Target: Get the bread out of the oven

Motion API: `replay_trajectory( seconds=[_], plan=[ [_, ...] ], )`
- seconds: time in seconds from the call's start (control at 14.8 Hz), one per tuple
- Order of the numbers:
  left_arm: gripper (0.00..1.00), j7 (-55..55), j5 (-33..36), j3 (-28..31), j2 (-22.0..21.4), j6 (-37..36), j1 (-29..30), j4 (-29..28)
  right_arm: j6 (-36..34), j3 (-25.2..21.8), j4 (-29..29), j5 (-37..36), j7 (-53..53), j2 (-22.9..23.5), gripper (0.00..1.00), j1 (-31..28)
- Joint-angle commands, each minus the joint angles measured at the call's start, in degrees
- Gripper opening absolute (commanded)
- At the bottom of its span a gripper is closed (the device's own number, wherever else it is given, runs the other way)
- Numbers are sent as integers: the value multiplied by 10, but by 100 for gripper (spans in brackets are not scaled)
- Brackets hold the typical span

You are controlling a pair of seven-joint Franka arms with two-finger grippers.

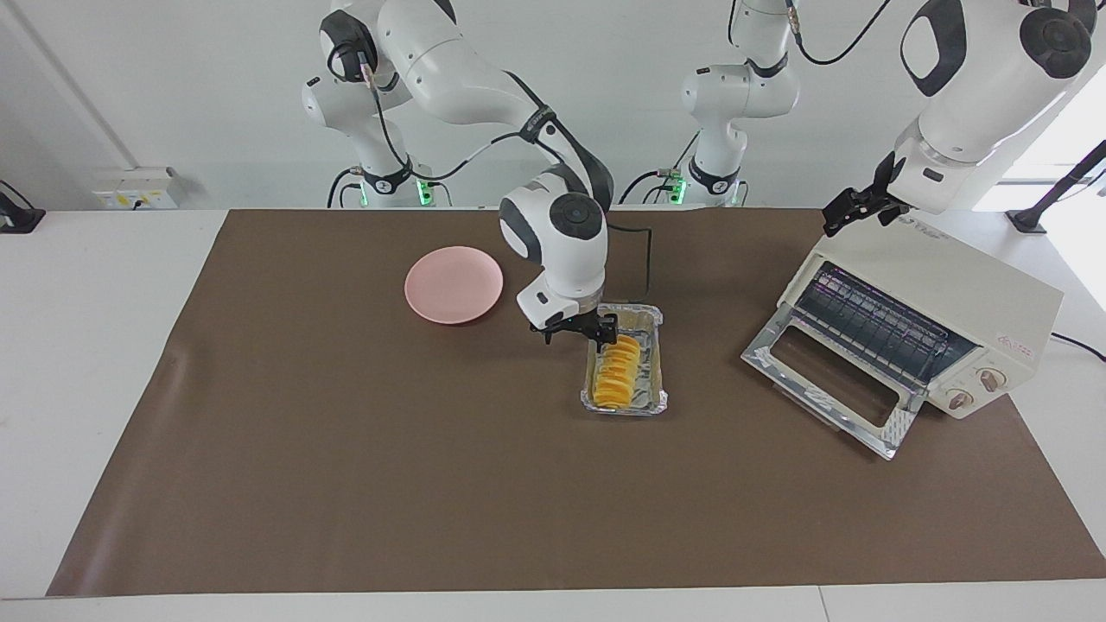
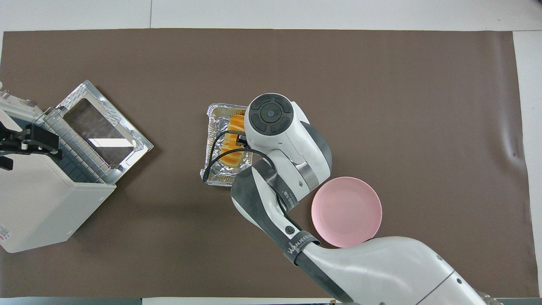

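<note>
The bread [image 1: 617, 371] lies in a crinkled foil tray [image 1: 654, 363] on the brown mat, outside the oven. My right gripper [image 1: 579, 335] is low over the tray's end nearer the robots, open, with one finger [image 1: 611, 332] by the bread's end. In the overhead view the right arm hides only the right edge of the bread [image 2: 232, 157] and tray [image 2: 212, 169]. The cream oven [image 1: 950, 294] stands at the left arm's end, with its glass door [image 1: 829, 380] dropped open and its wire rack bare. My left gripper [image 1: 851, 213] is open in the air over the oven's top [image 2: 25, 142].
A round pink plate [image 1: 454, 283] sits on the mat toward the right arm's end, nearer the robots than the tray; it also shows in the overhead view [image 2: 346, 212]. The oven door [image 2: 101, 127] juts out over the mat toward the tray.
</note>
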Motion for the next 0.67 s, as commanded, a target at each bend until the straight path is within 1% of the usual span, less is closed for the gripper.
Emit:
replay_trajectory(
  seconds=[0.0, 0.07, 0.13, 0.2, 0.27, 0.34, 0.61],
  plan=[
    [100, 16, -4, -8, 4, 18, 17, 2, 1, -5, 22, -6, 15, 20, 100, 11],
    [100, 17, -1, -8, 7, 7, 17, 5, 1, -4, 22, -12, 15, 21, 100, 11],
    [100, 19, -2, -9, 9, 10, 18, 6, 3, -4, 21, -16, 15, 20, 93, 11],
    [100, 21, -7, -11, 10, 14, 17, 8, 3, -4, 21, -19, 15, 20, 57, 11],
    [100, 21, -8, -12, 10, 17, 16, 6, 2, -4, 21, -20, 12, 20, 26, 11],
    [100, 20, -8, -14, 8, 23, 15, 4, 1, -4, 22, -27, 11, 20, 0, 11],
    [100, 20, -8, -16, 7, 24, 17, 3, 3, -4, 24, -38, 11, 21, 0, 11]
  ],
)
